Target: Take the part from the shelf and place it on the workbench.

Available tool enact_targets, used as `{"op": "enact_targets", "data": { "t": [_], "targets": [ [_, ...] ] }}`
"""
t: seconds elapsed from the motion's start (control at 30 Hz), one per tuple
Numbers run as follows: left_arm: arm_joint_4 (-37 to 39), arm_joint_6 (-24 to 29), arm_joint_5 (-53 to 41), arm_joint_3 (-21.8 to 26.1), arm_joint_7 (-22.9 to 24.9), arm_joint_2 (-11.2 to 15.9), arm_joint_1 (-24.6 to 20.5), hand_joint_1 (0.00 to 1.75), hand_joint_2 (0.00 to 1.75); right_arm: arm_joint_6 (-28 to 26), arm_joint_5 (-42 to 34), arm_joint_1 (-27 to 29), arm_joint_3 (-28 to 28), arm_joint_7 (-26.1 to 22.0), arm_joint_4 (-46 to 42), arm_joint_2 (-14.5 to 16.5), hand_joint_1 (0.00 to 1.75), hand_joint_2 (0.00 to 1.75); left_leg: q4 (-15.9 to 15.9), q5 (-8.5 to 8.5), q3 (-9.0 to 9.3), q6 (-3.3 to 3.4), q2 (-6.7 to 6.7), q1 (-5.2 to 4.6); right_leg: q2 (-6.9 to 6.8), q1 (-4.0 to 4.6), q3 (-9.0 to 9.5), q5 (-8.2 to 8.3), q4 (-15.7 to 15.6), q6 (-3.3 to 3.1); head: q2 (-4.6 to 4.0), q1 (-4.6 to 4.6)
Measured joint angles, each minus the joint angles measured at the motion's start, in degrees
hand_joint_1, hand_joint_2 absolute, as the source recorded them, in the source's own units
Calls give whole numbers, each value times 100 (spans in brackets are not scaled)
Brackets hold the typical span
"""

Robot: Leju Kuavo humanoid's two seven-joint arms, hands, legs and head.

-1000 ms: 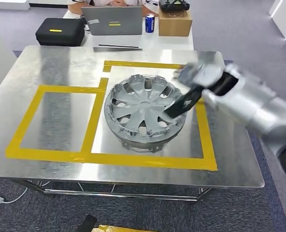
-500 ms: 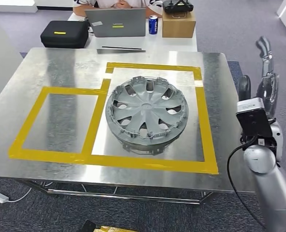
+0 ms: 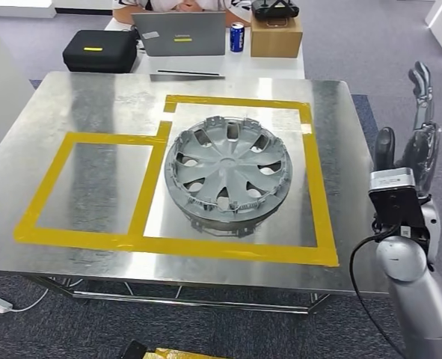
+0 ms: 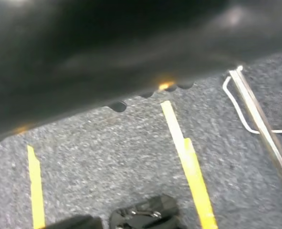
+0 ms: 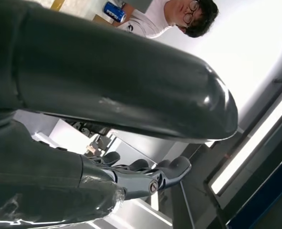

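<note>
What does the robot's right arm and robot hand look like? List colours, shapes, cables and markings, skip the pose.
The right arm is a smooth silver tube ending in a rounded silver wrist joint. A black boxy camera module with a light grey top sits on the wrist, and a thin black cable loops from it down beside the arm. The right robot hand has dark grey glossy fingers and a thick, rounded thumb. No markings are legible.

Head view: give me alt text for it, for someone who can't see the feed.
A grey wheel cover lies flat on a metal workbench, inside the larger of two yellow tape outlines. The robot's right hand is raised off the bench's right edge, open and empty. Behind the bench are a laptop, a black case, a blue can and a cardboard box.
</note>
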Motion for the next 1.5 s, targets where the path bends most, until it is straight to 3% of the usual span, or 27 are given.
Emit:
{"op": "enact_targets", "data": {
  "t": [0.07, 0.17, 0.2, 0.23, 0.27, 0.33, 0.4, 0.5, 0.57, 0.67, 0.73, 0.77, 0.8, 0.87, 0.9, 0.93, 1.03, 1.1, 1.17, 1.2, 1.23, 1.27, 1.3, 1.37, 1.43, 1.5],
  "targets": [
    [0, 4, -5, 1, 0, 2, -2, 0, 0, -37, 24, 7, -32, -16, -39, -11, 0, 0, -38, 39, 5, 54, 12, 18, -2, -11, -116, -148, 207, 58, 0, 13],
    [0, 7, -10, 2, 0, -1, -8, 0, 0, -78, 33, 33, -71, -25, -64, -29, 0, 0, -46, 52, 1, 88, 28, 20, -7, -26, -591, -659, 1255, 128, 0, 34],
    [0, 16, -11, 2, 0, -1, -4, 0, 0, -91, 36, 56, -77, -25, -66, -30, 0, 0, -45, 51, -1, 90, 32, 18, -7, -30, -719, -741, 1533, 142, 0, 32],
    [0, 27, -14, 2, 1, -1, -1, 0, 0, -103, 39, 80, -83, -25, -70, -30, 0, 0, -44, 51, -2, 90, 35, 16, -8, -33, -754, -721, 1615, 150, 0, 33],
    [0, 43, -16, 2, 2, -2, -1, 0, 0, -117, 44, 103, -92, -26, -82, -30, 0, 0, -43, 50, 2, 89, 36, 16, -8, -39, -674, -599, 1467, 151, 0, 32],
    [0, 78, -20, 2, 13, -1, -2, 0, 0, -156, 55, 138, -115, -40, -131, -30, 0, 0, -41, 42, 10, 76, 35, 12, -17, -51, -272, -250, 697, 140, 0, 33],
    [1, 112, -19, 2, 26, -2, -1, 0, 0, -212, 43, 215, -139, -79, -204, -30, 0, 0, -22, 40, -6, 37, 28, -11, -23, -48, 62, -86, 87, 102, 0, 27],
    [5, 151, -10, 2, 38, -3, 19, 0, 0, -303, -44, 462, -167, -176, -335, -29, 0, 0, -7, 52, -32, -31, 22, -22, -22, -37, 121, -74, -19, 20, 0, 19],
    [9, 184, -7, 2, 39, -3, 28, 0, 0, -355, -131, 628, -173, -254, -458, -22, 0, 0, 122, -97, -80, -84, 25, -15, -34, -53, 119, -49, -43, -45, 0, 10],
    [18, 204, -3, 2, 39, -4, 36, 0, 0, -397, -205, 820, -177, -308, -610, 2, 0, 0, 1035, -686, -437, -158, 30, 14, -55, -60, 87, -15, -58, -117, 0, -8],
    [26, 207, -3, 2, 39, -4, 51, 0, 0, -398, -216, 905, -177, -315, -645, 19, 0, 0, 1537, -874, -610, -175, 31, 26, -57, -57, 47, 17, -54, -126, 0, -6],
    [28, 209, -3, 2, 39, -3, 57, 0, 0, -399, -228, 941, -180, -321, -664, 23, 0, 0, 1498, -808, -557, -173, 31, 28, -56, -57, 25, 37, -50, -121, 0, -8],
    [30, 218, 0, 2, 39, -3, 60, 0, 0, -403, -258, 981, -189, -331, -693, 33, 0, 0, 1258, -657, -402, -164, 31, 31, -53, -57, 5, 59, -46, -108, 0, -9],
    [31, 248, 19, 2, 39, -2, 56, 0, 0, -428, -346, 1079, -223, -371, -777, 70, 0, 0, 501, -335, 45, -128, 30, 28, -49, -47, -25, 99, -35, -68, 0, -9],
    [31, 268, 33, 2, 39, -2, 53, 0, 0, -454, -398, 1144, -245, -403, -831, 100, 0, 0, 199, -251, 210, -110, 28, 23, -51, -37, -43, 119, -24, -42, 0, -5],
    [31, 284, 49, 2, 38, -3, 54, 0, 0, -478, -443, 1224, -261, -437, -884, 132, 0, 0, 26, -216, 294, -90, 24, 17, -54, -29, -60, 143, -16, -12, 0, -1],
    [40, 325, 78, 10, 37, -4, 91, 0, 0, -536, -549, 1539, -289, -544, -1036, 226, 0, 0, -56, -147, 261, -6, 24, 2, -58, -44, -109, 198, -7, 93, 0, 0],
    [48, 347, 83, 22, 30, -4, 107, 0, 0, -578, -600, 1756, -321, -619, -1129, 268, 0, 0, -81, -47, 186, 72, 43, 6, -48, -61, -244, -68, 231, 145, 0, 9],
    [50, 360, 84, 31, 16, -5, 106, 0, 0, -613, -639, 1951, -365, -686, -1208, 303, 0, 0, -83, 47, 72, 123, 55, -4, -43, -65, -479, -608, 900, 175, 0, 24],
    [51, 363, 84, 34, 10, -4, 107, 0, 0, -624, -649, 2044, -386, -714, -1240, 322, 0, 0, -81, 94, 9, 135, 59, -15, -42, -65, -569, -822, 1275, 185, 0, 25],
    [51, 367, 84, 37, 6, -4, 109, 0, 0, -630, -661, 2129, -402, -738, -1271, 341, 0, 0, -78, 141, -55, 140, 61, -27, -42, -65, -600, -932, 1538, 189, 0, 25],
    [52, 370, 84, 41, 2, -3, 110, 0, 0, -633, -669, 2203, -417, -758, -1305, 357, 0, 0, -76, 189, -119, 141, 63, -38, -42, -64, -535, -927, 1609, 185, 0, 24],
    [52, 373, 84, 44, 1, -2, 111, 0, 0, -636, -675, 2267, -431, -779, -1343, 374, 0, 0, -75, 237, -183, 138, 65, -47, -42, -62, -367, -837, 1476, 173, 0, 24],
    [52, 378, 85, 49, -2, -2, 110, 0, 0, -645, -679, 2359, -457, -811, -1437, 402, 0, 0, -71, 330, -286, 116, 61, -61, -43, -52, 246, -619, 714, 126, 0, 25],
    [52, 379, 91, 53, -10, -2, 108, 0, 0, -659, -682, 2415, -477, -844, -1532, 429, 0, 0, -61, 421, -353, 70, 60, -78, -41, -28, 792, -568, -35, 79, 0, 21],
    [54, 380, 98, 57, -15, -2, 109, 0, 0, -672, -691, 2477, -495, -876, -1604, 452, 0, 0, -62, 514, -384, 11, 60, -76, -38, 0, 900, -562, -277, 33, 0, 15]
  ]
}}
